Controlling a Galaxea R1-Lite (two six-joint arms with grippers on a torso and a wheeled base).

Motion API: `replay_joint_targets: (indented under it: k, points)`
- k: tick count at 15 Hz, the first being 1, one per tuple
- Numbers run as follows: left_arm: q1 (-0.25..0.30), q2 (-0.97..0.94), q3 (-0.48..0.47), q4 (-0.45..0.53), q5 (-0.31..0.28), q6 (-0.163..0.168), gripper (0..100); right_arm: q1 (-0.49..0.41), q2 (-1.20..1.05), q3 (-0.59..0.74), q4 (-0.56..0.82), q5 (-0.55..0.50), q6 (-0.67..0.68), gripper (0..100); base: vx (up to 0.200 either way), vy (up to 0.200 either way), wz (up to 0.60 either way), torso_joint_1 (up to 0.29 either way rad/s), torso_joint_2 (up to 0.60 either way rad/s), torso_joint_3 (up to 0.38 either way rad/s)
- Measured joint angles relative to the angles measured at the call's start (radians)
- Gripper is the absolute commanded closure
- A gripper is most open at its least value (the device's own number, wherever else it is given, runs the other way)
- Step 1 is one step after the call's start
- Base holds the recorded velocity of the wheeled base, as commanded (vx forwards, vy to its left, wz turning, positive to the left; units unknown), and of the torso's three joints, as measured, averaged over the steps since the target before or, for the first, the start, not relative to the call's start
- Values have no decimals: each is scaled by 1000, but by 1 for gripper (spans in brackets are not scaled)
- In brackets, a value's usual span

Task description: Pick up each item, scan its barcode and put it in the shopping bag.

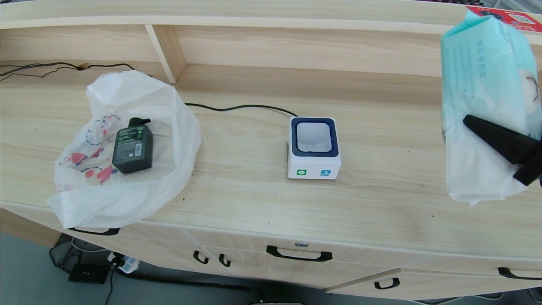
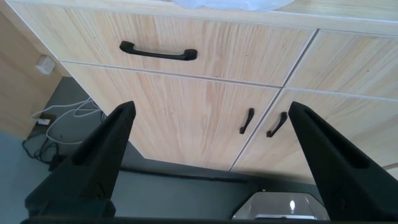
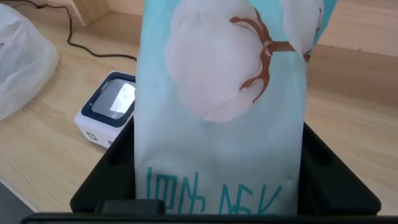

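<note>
A white plastic shopping bag [image 1: 127, 190] lies open at the counter's left, with a dark pump bottle [image 1: 132, 146] lying inside it. A white barcode scanner [image 1: 313, 147] with a blue-rimmed window stands mid-counter, also seen as the scanner [image 3: 109, 109] in the right wrist view. At the far right my right gripper [image 1: 499, 140] is shut on a teal and white soft tissue pack [image 1: 482, 106], held upright above the counter, to the scanner's right. The pack [image 3: 217, 93] sits between that gripper's black fingers [image 3: 118, 168]. My left gripper [image 2: 211, 109] is open and holds nothing, low in front of the cabinet doors.
A black cable [image 1: 237, 107] runs from the scanner toward the back wall. A wooden shelf divider [image 1: 165, 51] stands behind the bag. A red card lies on the upper shelf at the right. Drawer handles [image 1: 298, 254] line the cabinet front [image 2: 158, 51].
</note>
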Motion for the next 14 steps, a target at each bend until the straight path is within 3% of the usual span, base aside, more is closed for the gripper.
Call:
replay_joint_targets:
  k: [4,9,14]
  points:
    - [1,0,0,0,0,-2,0,0,-31,99,-34,2,-26,100,-150,0,0,8,3,-1]
    - [0,0,0,0,0,-1,0,-1,-42,87,-19,6,-27,100,0,0,0,0,0,0]
    - [1,0,0,0,0,-1,0,-5,-42,89,-14,6,-24,100,0,200,0,5,4,-2]
